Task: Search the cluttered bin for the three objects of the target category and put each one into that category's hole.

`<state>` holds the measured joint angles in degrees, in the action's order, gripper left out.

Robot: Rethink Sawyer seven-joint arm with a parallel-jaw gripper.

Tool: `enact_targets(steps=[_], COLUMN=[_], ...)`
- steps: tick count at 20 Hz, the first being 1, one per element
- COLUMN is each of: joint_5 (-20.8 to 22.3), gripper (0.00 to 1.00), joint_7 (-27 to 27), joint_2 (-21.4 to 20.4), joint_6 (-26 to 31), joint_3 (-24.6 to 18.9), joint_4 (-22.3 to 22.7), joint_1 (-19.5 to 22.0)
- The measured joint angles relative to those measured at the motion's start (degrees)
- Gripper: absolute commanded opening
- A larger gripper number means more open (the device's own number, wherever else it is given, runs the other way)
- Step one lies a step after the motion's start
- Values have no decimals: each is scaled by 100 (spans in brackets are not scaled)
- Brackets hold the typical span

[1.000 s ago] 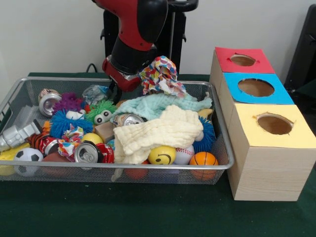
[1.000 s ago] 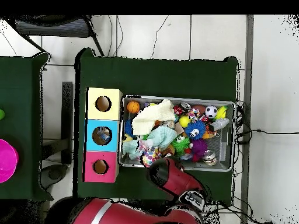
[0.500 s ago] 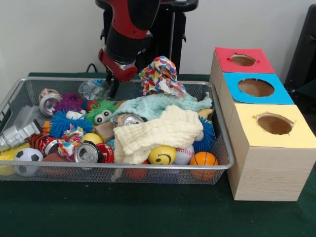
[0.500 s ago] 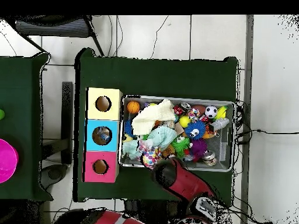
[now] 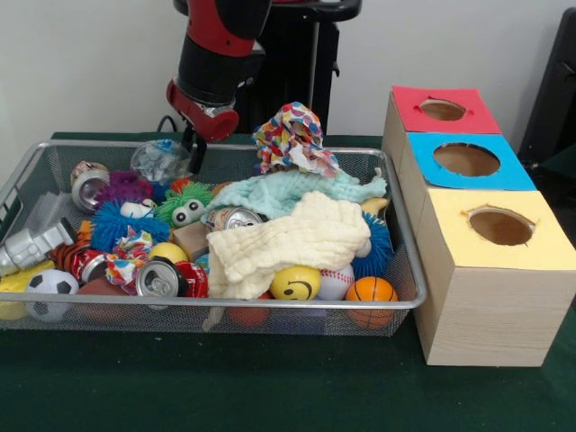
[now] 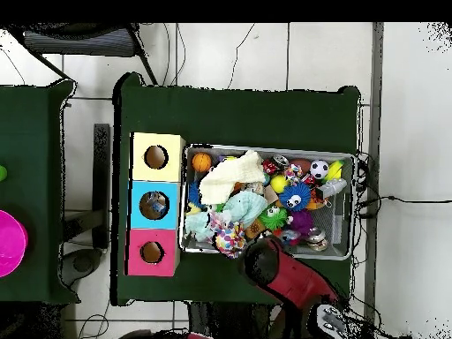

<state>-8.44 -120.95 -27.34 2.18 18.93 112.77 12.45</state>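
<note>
Dark green cloth covers the counter (image 5: 270, 396), and on it we see the bin (image 5: 225, 303) of silver wire mesh, crowded with balls, cans and cloths. Our end effector (image 5: 191, 148) hangs over the bin's far rim, at about 11 o'clock in the front view, and a crinkly clear bottle (image 5: 160, 160) sits against its fingers, lifted above the clutter; the grip looks closed on the bottle. A cream cloth (image 5: 288, 243) lies across the middle of the bin, a mint cloth (image 5: 288, 192) behind it, a patterned cloth (image 5: 292, 135) at the far rim. At 3 o'clock of the bin stands the wooden box, its blue-framed hole (image 5: 466, 159) between the red hole (image 5: 442, 109) and the yellow hole (image 5: 500, 226).
</note>
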Motion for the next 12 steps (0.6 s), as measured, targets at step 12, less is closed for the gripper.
enact_targets(steps=[12], joint_5=[369], gripper=[0], joint_7=[0], joint_2=[-724], joint_6=[-108], joint_3=[-725], joint_4=[606], joint_1=[527])
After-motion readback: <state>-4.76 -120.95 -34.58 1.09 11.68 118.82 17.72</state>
